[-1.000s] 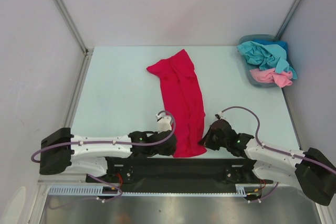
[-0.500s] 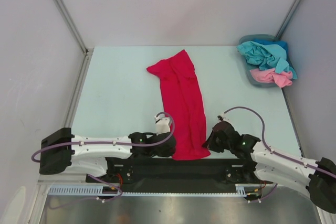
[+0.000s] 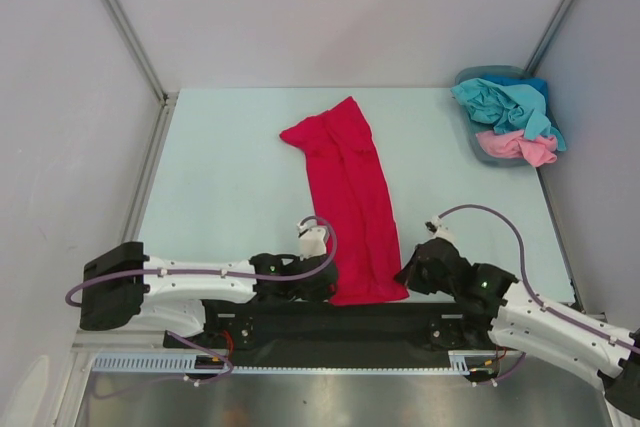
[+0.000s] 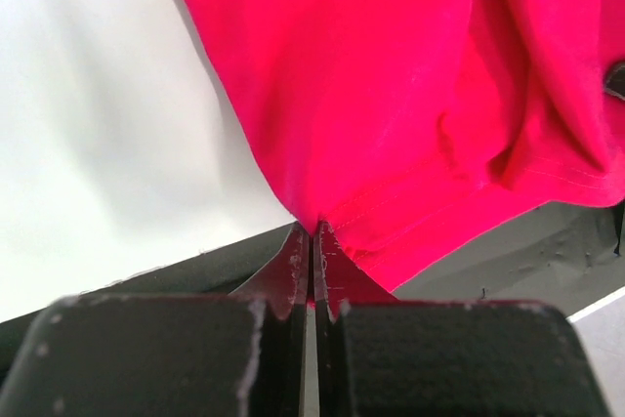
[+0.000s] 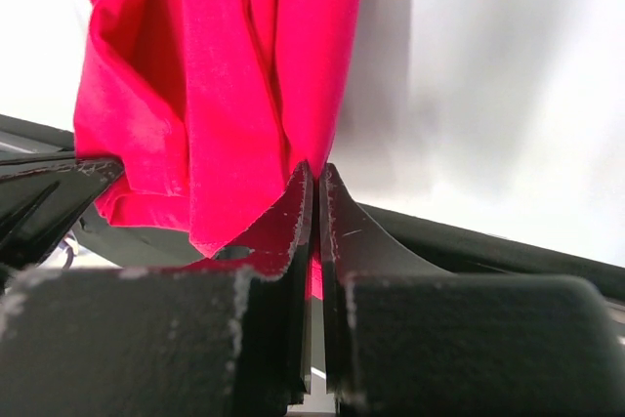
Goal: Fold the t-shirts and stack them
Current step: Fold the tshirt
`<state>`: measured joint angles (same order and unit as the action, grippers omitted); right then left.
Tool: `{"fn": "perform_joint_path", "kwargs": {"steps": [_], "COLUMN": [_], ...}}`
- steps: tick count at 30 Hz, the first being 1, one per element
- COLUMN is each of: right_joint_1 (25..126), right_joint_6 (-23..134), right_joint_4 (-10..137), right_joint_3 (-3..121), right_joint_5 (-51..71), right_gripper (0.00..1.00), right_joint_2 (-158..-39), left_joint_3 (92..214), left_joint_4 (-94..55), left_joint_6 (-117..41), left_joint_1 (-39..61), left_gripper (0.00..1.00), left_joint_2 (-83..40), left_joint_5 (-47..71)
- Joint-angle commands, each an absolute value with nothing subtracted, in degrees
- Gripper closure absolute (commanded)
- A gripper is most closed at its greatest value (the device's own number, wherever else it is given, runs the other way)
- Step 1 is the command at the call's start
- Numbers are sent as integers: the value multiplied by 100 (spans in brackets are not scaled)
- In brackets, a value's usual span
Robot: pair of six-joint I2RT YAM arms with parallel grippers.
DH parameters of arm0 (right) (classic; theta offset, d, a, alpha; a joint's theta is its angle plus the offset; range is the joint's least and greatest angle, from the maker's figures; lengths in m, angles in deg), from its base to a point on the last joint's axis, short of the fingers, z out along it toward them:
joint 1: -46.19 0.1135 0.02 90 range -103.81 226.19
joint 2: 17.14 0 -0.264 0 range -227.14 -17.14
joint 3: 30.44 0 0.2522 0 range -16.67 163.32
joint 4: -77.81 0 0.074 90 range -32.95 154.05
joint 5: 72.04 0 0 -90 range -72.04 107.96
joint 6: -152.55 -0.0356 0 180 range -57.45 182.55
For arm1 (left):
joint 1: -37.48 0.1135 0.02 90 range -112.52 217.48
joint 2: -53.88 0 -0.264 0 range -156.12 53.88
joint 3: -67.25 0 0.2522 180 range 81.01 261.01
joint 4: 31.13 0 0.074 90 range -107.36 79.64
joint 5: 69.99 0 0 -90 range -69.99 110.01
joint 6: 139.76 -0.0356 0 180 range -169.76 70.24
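The crimson t-shirt (image 3: 347, 197) lies lengthwise down the middle of the table (image 3: 220, 177) as a long narrow strip, its hem end at the near edge. It looks light, thin and limp, so it should sag between 2 held points and drag rather than keep its shape; the hem corners are the sound places to grip. The left tool (image 4: 312, 236) is clamped on the left hem corner, the right tool (image 5: 314, 178) on the right one. A teal t-shirt (image 3: 495, 102) and a pink t-shirt (image 3: 515, 147) lie bundled in the basket (image 3: 480, 74) at the far right.
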<state>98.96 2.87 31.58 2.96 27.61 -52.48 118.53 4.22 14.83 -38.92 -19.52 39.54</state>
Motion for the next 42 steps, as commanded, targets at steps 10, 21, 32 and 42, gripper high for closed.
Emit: {"fn": "perform_joint_path", "kwargs": {"steps": [10,21,32,42], "right_joint_1": [9998,9866,9278,8522], "right_joint_6": [269,700,1227,1684], "right_joint_4": [3390,3882,3918,4067], "right_joint_3": [143,942,1698,1839], "right_joint_5": [2702,2728,2464,2043], "right_gripper": [100,100,100,100], "right_joint_2": [-5528,-6372,-6627,-6821], "left_joint_3": [11942,13101,13559,13243], "left_joint_4": [601,1216,1322,1322], "left_joint_6": [1721,1150,745,491], "left_joint_1": [-4065,-4004,-3767,-3047], "left_gripper": [100,100,100,100], "left_joint_2": [-1792,-1906,-1977,-1696], "left_joint_5": [4145,4822,4954,5024]}}
